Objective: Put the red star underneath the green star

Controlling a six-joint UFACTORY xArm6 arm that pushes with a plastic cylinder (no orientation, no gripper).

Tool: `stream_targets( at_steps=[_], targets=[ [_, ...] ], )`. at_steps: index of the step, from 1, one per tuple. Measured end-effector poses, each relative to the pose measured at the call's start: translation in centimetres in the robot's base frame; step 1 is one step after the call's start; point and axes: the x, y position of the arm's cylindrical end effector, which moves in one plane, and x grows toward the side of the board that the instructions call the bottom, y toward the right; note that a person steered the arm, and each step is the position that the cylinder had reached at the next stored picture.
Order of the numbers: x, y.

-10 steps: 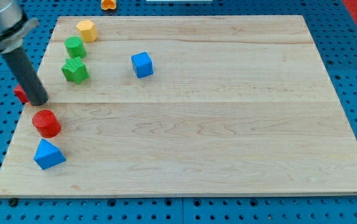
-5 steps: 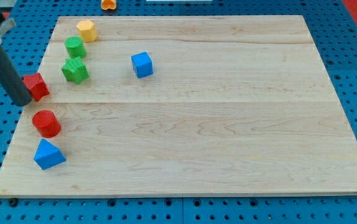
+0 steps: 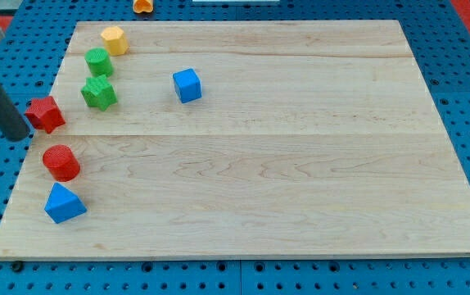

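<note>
The red star (image 3: 45, 114) lies at the board's left edge, partly over it. The green star (image 3: 99, 93) lies up and to its right, a short gap away. My tip (image 3: 18, 135) is off the board on the blue pegboard, just left of the red star and slightly lower, close to it or touching it. The dark rod runs up toward the view's top left.
A green cylinder (image 3: 98, 61) and a yellow hexagonal block (image 3: 115, 39) lie above the green star. A red cylinder (image 3: 61, 162) and a blue triangular block (image 3: 64, 203) lie below the red star. A blue cube (image 3: 187, 85) sits right of the green star. An orange object (image 3: 142, 6) lies beyond the wooden board (image 3: 300, 164).
My rod has moved left, off the board. The red star, earlier mostly hidden behind the rod, is now fully in view at the board's left edge.
</note>
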Motion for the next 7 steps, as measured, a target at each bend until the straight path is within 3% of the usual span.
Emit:
stream_targets(
  at_steps=[3, 5, 7],
  targets=[
    [-2.9, 0.0],
    [-9.5, 0.0],
    [-6.1, 3.0]
  ],
)
